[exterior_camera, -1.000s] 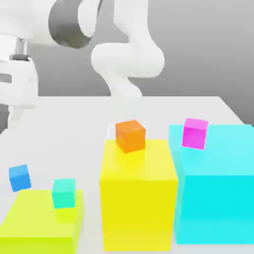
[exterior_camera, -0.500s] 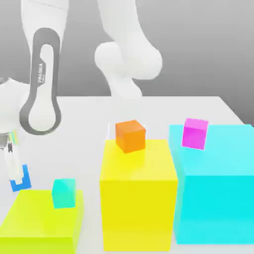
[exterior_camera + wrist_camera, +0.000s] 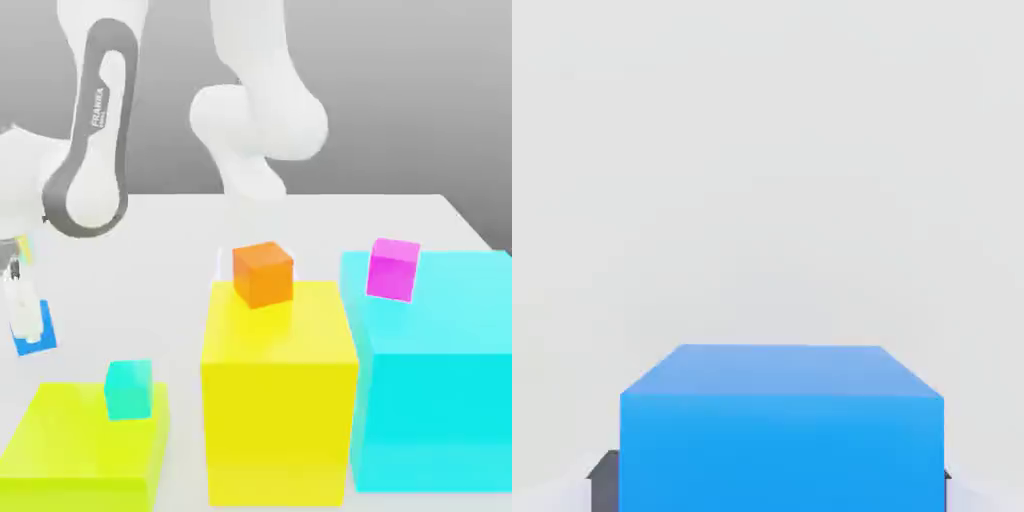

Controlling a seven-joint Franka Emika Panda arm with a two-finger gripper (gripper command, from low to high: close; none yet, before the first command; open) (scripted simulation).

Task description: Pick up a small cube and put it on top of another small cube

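The hand (image 3: pixel 22 318) is clamped on the small blue cube (image 3: pixel 36 328), holding it clear of the white table (image 3: pixel 150 260) so it can travel toward the small teal cube (image 3: pixel 128 389).

blue cube (image 3: pixel 782 425), orange cube (image 3: pixel 263 273), magenta cube (image 3: pixel 392 268), teal cube (image 3: pixel 129 389)

- A small, solid blue cube (image 3: pixel 782 430) sits close to the camera, its top face and near face both showing.
- Dark pincer fingers (image 3: pixel 604 478) press against each side of it.
- Behind lies a plain pale-grey table (image 3: pixel 768 170).
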